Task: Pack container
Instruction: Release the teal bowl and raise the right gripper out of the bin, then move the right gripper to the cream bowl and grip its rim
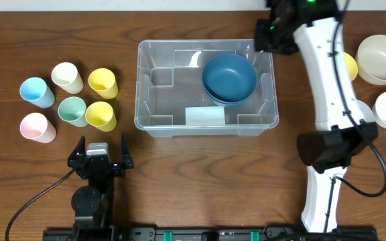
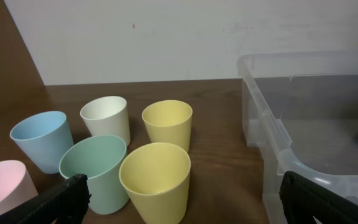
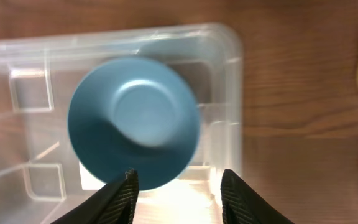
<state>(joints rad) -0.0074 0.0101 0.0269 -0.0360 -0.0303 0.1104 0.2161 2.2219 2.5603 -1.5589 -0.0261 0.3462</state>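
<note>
Moving away, by the look of it, after releasing a round dark-blue plastic bowl (image 1: 230, 77) into the large clear plastic rectangular container (image 1: 169, 100). Showing the right jaws parted and gripping nothing, with that bowl lying just below and ahead of them, nested on a second blue bowl (image 1: 230, 102). Holding the left jaws well above the wooden desk (image 1: 200, 181), spread wide and empty, with six small pastel cups (image 1: 72, 110) just ahead of them and the container ahead and to their right. Judging the good way from here: spreading fully, staying clear of the thick rim, and swinging on outward toward the cream round bowls (image 1: 382, 59) waiting to the right of the right jaws. Avoiding any drag of a fingertip across the bowl's lip, and any nudge on the container wall beside the right jaws, so as not to be tipping the stack or shoving the bin. Sitting flat on the desk, mouth opening upward toward the right jaws. Lying with the long axis crosswise, running from ahead of the left jaws across to beneath the right jaws, and leaving the end nearer the left jaws bare of bowls.
</note>
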